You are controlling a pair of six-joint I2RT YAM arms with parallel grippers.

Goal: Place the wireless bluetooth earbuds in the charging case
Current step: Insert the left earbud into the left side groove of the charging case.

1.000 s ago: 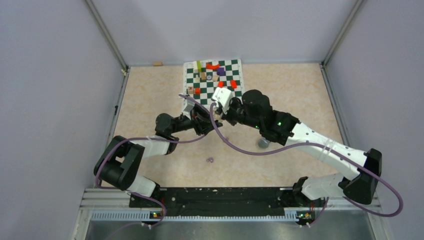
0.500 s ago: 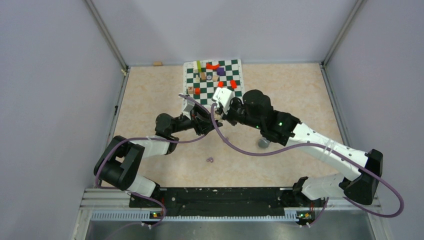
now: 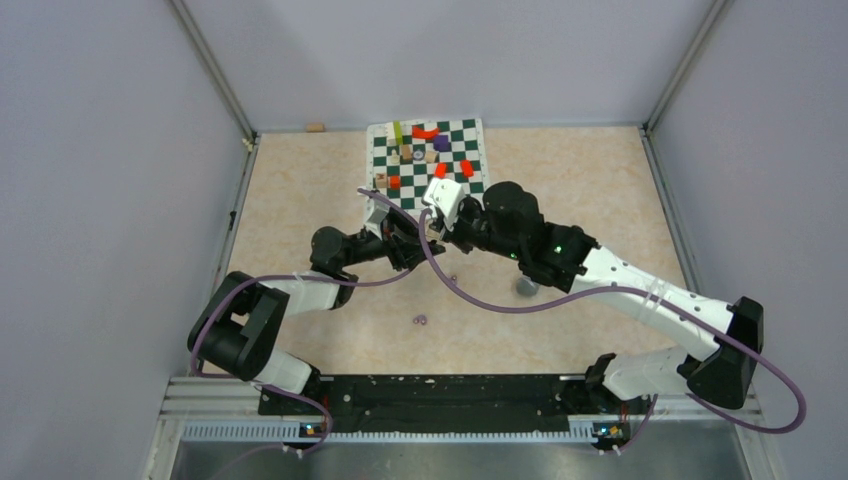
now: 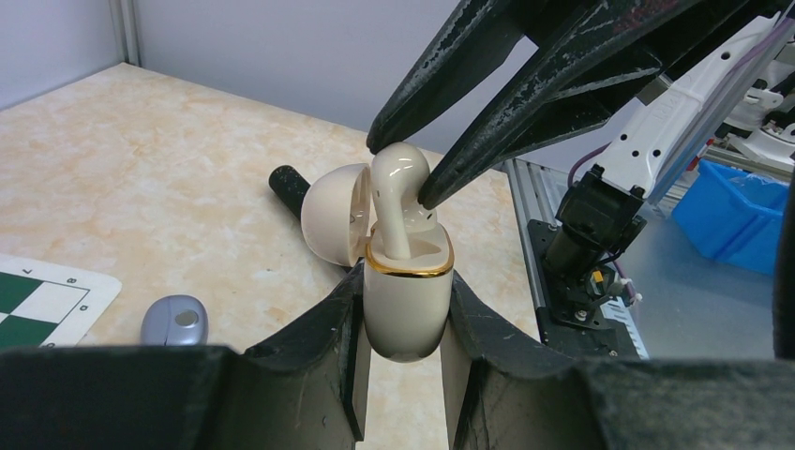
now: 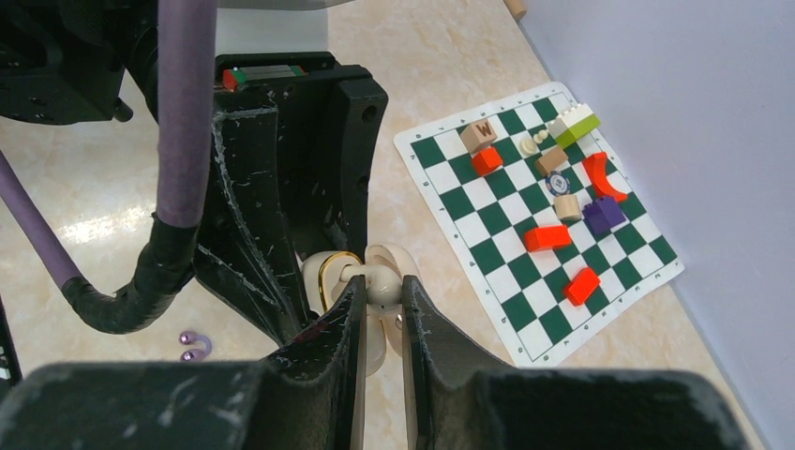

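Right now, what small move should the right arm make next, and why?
Probably ease the right gripper down a little: the earbud it pinches stands with its stem only partly in the open case, head above the rim.

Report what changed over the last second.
Nothing visibly moved, and nothing was taken hold of or let go. The left gripper stays shut on the charging case, whose lid is open. The right gripper stays shut on the cream earbud, with its stem in the case's opening. The small purple piece lies where it was.
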